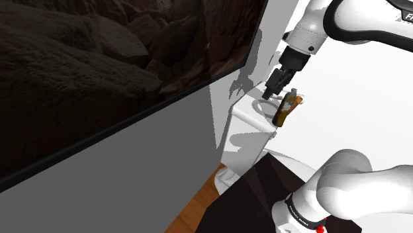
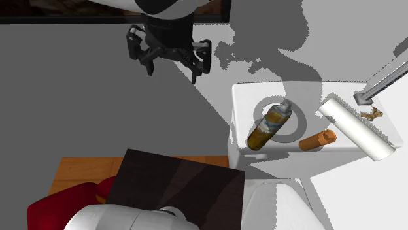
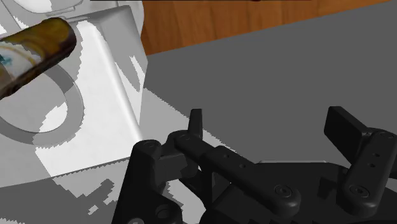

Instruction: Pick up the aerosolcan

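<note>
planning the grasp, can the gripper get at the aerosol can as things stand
Probably yes: the open gripper has nothing between it and the aerosol can, which lies uncovered on the white tank.

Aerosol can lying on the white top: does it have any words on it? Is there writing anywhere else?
"F": one white letter on the arm's black band, cut off by the shoulder view's right edge.
The aerosol can has a brown, white and blue label, too blurred to read.
No other writing can be seen but small white lettering on the lower arm's black band.
</note>
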`<move>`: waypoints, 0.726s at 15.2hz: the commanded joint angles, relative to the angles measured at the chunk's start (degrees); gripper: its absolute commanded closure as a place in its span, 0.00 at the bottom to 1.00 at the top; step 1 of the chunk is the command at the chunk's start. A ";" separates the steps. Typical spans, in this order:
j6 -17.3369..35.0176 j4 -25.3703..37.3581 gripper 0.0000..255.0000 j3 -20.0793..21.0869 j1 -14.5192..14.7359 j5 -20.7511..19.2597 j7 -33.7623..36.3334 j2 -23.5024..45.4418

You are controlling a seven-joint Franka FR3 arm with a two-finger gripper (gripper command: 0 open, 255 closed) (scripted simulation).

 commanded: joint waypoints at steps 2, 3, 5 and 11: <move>-0.08 -0.09 0.00 -1.11 -0.41 -1.11 -1.53 0.15; -0.13 -0.13 0.00 -2.23 -0.81 -2.24 -3.06 0.36; -0.12 -0.01 0.00 -4.47 -1.59 -4.47 -6.13 0.99; 0.68 1.85 0.00 -11.19 -3.65 -10.88 -15.30 4.48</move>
